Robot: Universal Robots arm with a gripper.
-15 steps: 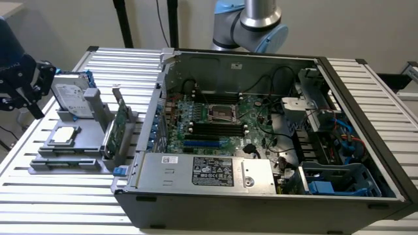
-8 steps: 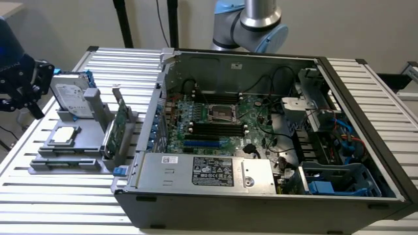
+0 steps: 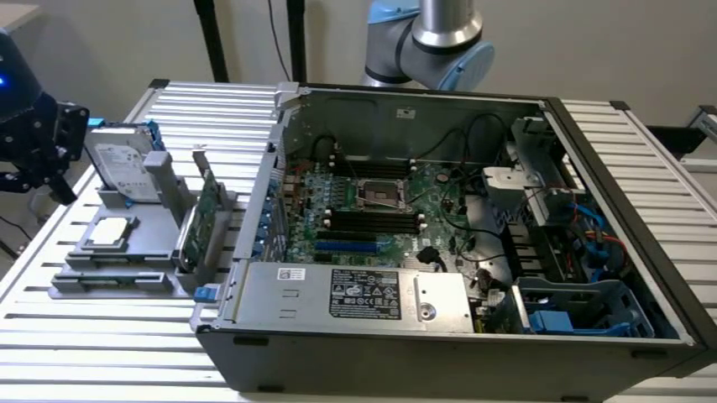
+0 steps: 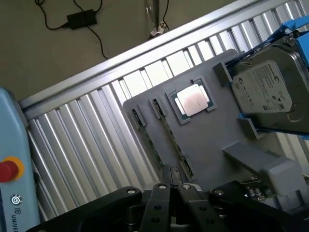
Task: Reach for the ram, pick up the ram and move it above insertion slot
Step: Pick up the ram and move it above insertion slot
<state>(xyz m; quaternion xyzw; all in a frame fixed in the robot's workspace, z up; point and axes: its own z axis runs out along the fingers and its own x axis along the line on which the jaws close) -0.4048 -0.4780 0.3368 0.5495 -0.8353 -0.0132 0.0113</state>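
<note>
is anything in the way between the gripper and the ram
Nothing visible does. In the wrist view the gripper hangs over the grey holder, close to one end of the nearer ram stick. The processor and the hard drive sit off to the side.

Counted one open computer case (image 3: 448,361), one grey parts tray (image 4: 212,140), two ram sticks (image 4: 147,140) (image 4: 173,140), one processor chip (image 4: 193,102), one hard drive (image 4: 268,89), one wide expansion card (image 3: 200,227), one power supply (image 3: 348,294), one black power adapter (image 4: 81,18).
</note>
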